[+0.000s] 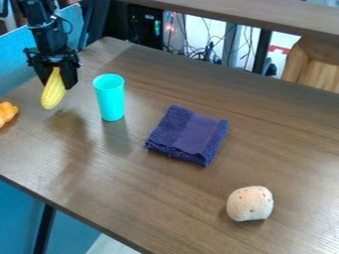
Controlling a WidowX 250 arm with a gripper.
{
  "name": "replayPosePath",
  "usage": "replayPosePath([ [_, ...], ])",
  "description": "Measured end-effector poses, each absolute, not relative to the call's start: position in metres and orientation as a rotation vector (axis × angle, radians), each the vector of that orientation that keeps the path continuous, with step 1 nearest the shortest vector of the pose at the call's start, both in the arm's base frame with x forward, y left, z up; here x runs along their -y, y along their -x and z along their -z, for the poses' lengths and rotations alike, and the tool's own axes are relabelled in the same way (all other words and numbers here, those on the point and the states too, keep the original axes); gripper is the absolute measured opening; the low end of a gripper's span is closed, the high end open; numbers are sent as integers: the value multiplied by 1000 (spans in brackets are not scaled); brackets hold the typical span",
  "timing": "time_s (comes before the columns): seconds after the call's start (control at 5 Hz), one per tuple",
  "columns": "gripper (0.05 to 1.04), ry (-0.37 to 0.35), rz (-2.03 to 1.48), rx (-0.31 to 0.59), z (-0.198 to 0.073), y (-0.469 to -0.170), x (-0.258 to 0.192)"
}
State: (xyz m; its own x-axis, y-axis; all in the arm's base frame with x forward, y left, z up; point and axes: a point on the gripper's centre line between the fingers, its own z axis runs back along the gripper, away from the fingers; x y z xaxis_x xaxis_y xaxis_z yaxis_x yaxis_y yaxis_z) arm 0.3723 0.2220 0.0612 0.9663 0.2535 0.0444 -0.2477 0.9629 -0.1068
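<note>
At the upper left, the black gripper [58, 74] hangs over the table, shut on a yellow corn cob [53, 91]. The cob points downward, its upper end between the fingers and its lower end appearing above the tabletop. Just right of the gripper stands an upright turquoise cup [110, 98], apart from it. A folded purple cloth [188, 135] lies flat near the middle of the table. Toward the lower right sits a pale, speckled round object [250, 203]. An orange object [7, 113] is cut off by the left edge of the view.
The brown wooden table [132, 183] has its front edge running from the left down to the bottom. Behind it are a raised shelf [265, 19], cables and a wooden piece [314, 64] at the upper right. A blue panel [19, 62] stands at the left behind the arm.
</note>
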Motion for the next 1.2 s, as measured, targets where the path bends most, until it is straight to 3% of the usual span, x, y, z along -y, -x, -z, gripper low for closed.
replayPosePath([
  [0.2,692,106,-269,31,-61,-380,-228],
  [0.6,691,21,-210,-87,-25,-373,-221],
  [0.8,765,-8,-199,-72,-23,-363,-217],
  [1.0,986,10,-205,-69,-25,-359,-211],
  [1.2,1001,65,-201,-36,-32,-360,-202],
])
